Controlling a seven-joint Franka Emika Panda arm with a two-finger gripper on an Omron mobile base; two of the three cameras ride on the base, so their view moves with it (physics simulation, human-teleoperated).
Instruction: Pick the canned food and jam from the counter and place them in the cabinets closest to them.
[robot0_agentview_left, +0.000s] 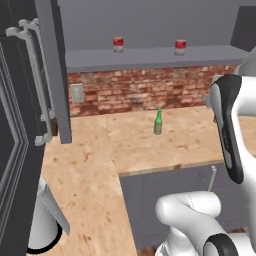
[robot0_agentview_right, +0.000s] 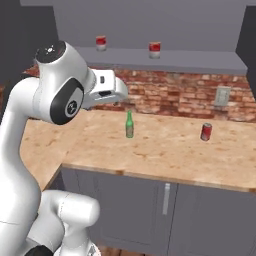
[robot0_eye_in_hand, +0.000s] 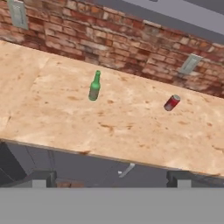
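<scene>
Wood-grain surface (robot0_agentview_right: 165, 150) runs along a brick wall and carries two loose items: a green bottle (robot0_agentview_right: 129, 125) standing upright near the middle, and a red can (robot0_agentview_right: 205, 132) well apart from it toward the wall socket (robot0_agentview_right: 221, 97). In the hand view the same can (robot0_eye_in_hand: 171, 103) appears tilted, but that tilt belongs to the rolled camera; in the right base view it stands upright.

Above the brick, a pale grey shelf (robot0_agentview_right: 165, 59) holds two small red-and-white jars or cans (robot0_agentview_left: 118, 44) (robot0_agentview_left: 180, 47), set apart from each other. Whether either is the jam cannot be told at this size; no purple-pink jar can be made out on the surface.

An open dark cabinet door (robot0_agentview_left: 20, 125) with a long silver bar handle (robot0_agentview_left: 37, 80) stands at the left, swung clear so the shelf is reachable from the front.

The fingers (robot0_eye_in_hand: 112, 178) show as two dark tips spread wide at the bottom of the hand view, with nothing between them. The hand is held high and back from the surface edge, looking down across it, a pose that suits surveying before an approach.

Judgement: the red can is the canned food remaining to be picked. Its upright stance favours a side grasp across the body, with the bottle far enough away not to obstruct.
</scene>
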